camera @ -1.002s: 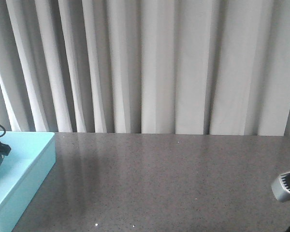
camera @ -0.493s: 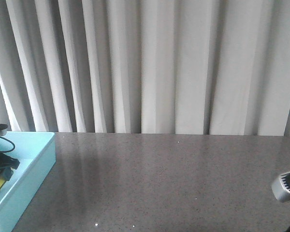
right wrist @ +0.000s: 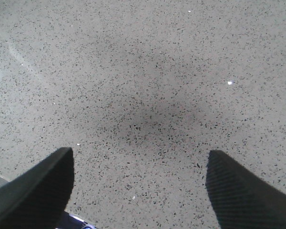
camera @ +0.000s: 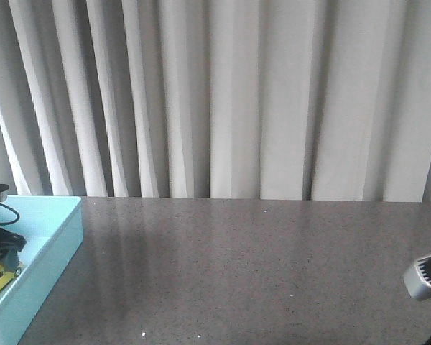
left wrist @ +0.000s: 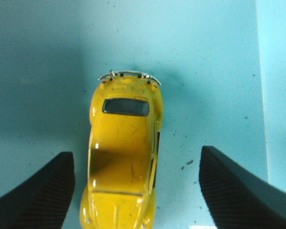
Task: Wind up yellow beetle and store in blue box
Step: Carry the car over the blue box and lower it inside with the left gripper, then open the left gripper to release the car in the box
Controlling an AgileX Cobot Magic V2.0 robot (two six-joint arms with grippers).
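The yellow beetle (left wrist: 123, 155) is sitting on the floor of the blue box (left wrist: 219, 57), lying between the spread jaws of the left gripper (left wrist: 133, 191) with clear gaps on both sides, its long axis running straight out along the fingers and its chrome bumper end pointing away from the wrist. The right gripper (right wrist: 138, 191) is hanging open and empty over bare grey table (right wrist: 143, 86), well apart from the box, so the left arm is the nearer one. The car's near end is running off the wrist view's edge, and the front view is showing only a corner of the box, with the car half hidden under dark arm parts.
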